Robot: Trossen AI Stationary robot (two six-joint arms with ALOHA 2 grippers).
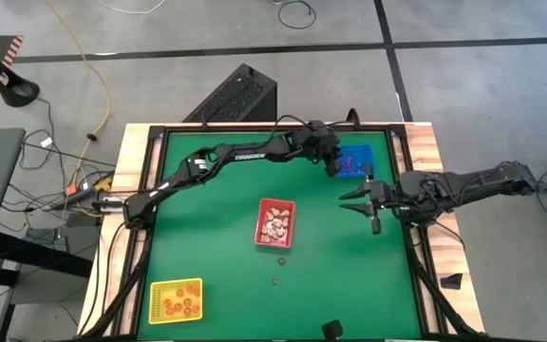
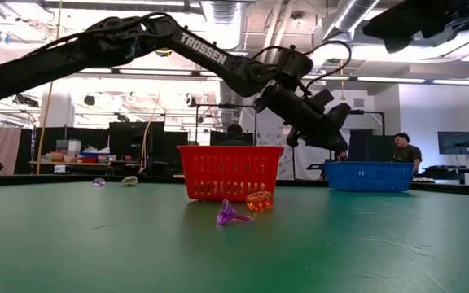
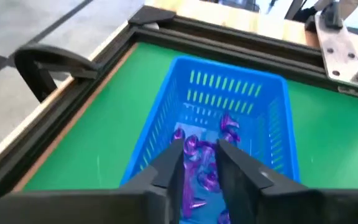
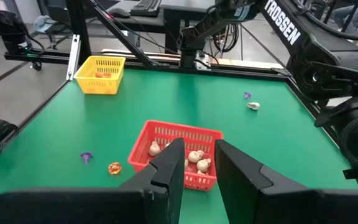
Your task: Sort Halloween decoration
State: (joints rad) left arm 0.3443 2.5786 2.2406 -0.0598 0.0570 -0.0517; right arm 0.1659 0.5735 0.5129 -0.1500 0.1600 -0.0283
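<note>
Trinkets are lying sorted by colour: purple ones (image 3: 199, 163) in the blue tray (image 3: 166, 99), cream ones (image 4: 196, 156) in the red tray (image 4: 143, 137), orange ones (image 1: 180, 303) in the yellow tray (image 1: 176, 284). Left gripper (image 3: 199, 163) is hovering over the blue tray, fingers narrowly parted and empty. Right gripper (image 1: 351, 202) is waiting beside it, fingers narrowly parted, holding nothing. A purple trinket (image 2: 230, 214) and an orange trinket (image 2: 259, 201) are sitting on the tabletop (image 2: 381, 244).

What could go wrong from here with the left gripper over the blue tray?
1. The left gripper hangs over the blue tray with fingers parted above the purple trinkets; if one clings to a finger, it may leave with the arm.
2. The right gripper waits close by the blue tray; the arms could clash on retreat.
3. A purple trinket and orange trinket lie a little apart by the red tray; a grasp at one might nudge the other.
</note>
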